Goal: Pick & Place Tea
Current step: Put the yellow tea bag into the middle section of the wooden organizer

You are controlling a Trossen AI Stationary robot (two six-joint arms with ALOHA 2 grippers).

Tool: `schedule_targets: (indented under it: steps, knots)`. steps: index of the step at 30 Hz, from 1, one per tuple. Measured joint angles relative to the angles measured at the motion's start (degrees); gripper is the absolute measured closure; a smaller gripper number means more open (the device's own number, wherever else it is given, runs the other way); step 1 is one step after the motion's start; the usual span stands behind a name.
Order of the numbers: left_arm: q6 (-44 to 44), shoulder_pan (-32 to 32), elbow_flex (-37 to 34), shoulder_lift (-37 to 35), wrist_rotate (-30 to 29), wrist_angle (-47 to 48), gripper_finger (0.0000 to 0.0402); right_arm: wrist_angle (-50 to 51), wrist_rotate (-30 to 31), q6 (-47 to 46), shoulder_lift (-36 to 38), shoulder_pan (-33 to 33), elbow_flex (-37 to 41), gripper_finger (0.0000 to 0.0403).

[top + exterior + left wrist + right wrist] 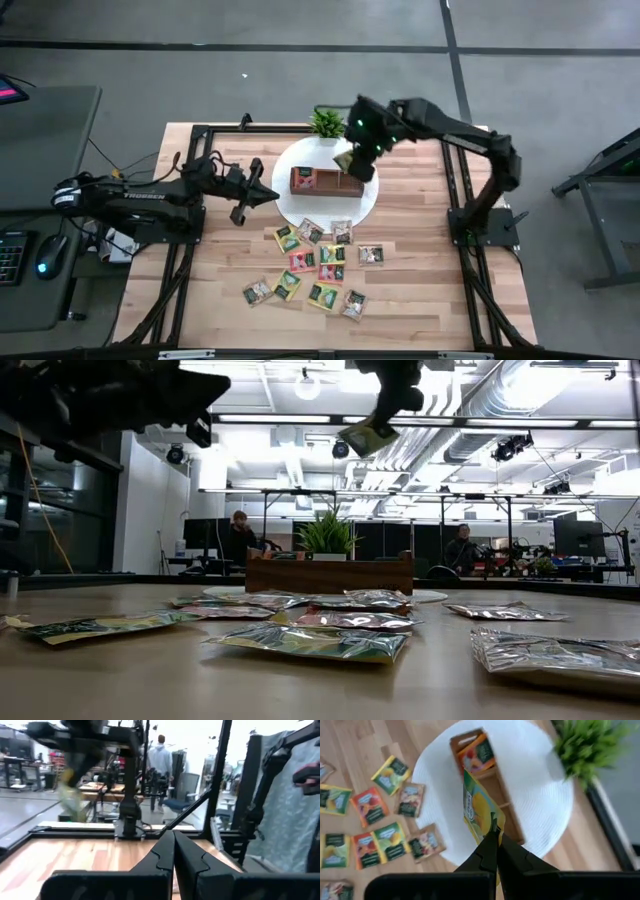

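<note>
My right gripper (495, 832) hangs above the brown wooden tray (345, 185), shut on a yellow-green tea sachet (479, 807). The tray stands on a round white mat (300, 205), and one orange-red sachet (476, 755) lies in its end compartment. Several more tea sachets (315, 265) in green, yellow, red and grey lie flat on the table, nearer than the mat. My left gripper (255, 195) hovers shut and empty to the left of the mat, its fingers (174, 851) pointing roughly level across the table. My right gripper pinches the yellow-green sachet between its two fingers at one edge (492, 826). The fingers come from above, slanting down. The sachet hangs clear in the air (366, 436) above the tray, tilted, and touches nothing else.
A small green potted plant (327, 122) stands at the mat's far edge, just behind the tray. A dark metal frame (200, 135) runs along the table's sides. People sit at desks in the room beyond (240, 535). Bare wood lies at the table's near left and near right.
</note>
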State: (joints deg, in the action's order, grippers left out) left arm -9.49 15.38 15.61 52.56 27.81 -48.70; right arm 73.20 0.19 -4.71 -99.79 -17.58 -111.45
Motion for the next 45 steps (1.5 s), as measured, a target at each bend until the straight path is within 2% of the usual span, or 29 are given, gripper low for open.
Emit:
schedule_targets:
  steps: [9,13,17,24,32,45]
  knots:
    - [-1.4,0.0,-2.2,0.0,5.8,-1.4,0.0401,13.8,1.3,10.7,-19.5,-1.6,-23.7,0.0402]
    - [-1.5,0.0,-2.4,0.0,6.1,-0.6,0.0401,11.4,2.7,14.4,-20.9,-1.7,-18.4,0.0402]
    - [-1.6,0.0,-2.4,0.0,4.2,-0.8,0.0401,9.5,7.7,17.4,-22.3,-1.7,-14.6,0.0402]
    - [-2.7,0.0,-2.4,0.0,0.7,-0.2,0.0401,-2.2,10.0,21.3,-22.3,-1.5,-11.0,0.0403]
    - [-2.8,0.0,-2.4,0.0,-3.2,-0.4,0.0401,-7.1,8.8,24.6,-22.2,-1.5,-6.7,0.0403]
    - [-2.8,0.0,-2.4,0.0,-5.9,-0.4,0.0401,-9.6,6.9,26.3,-22.2,-0.8,-0.1,0.0403]
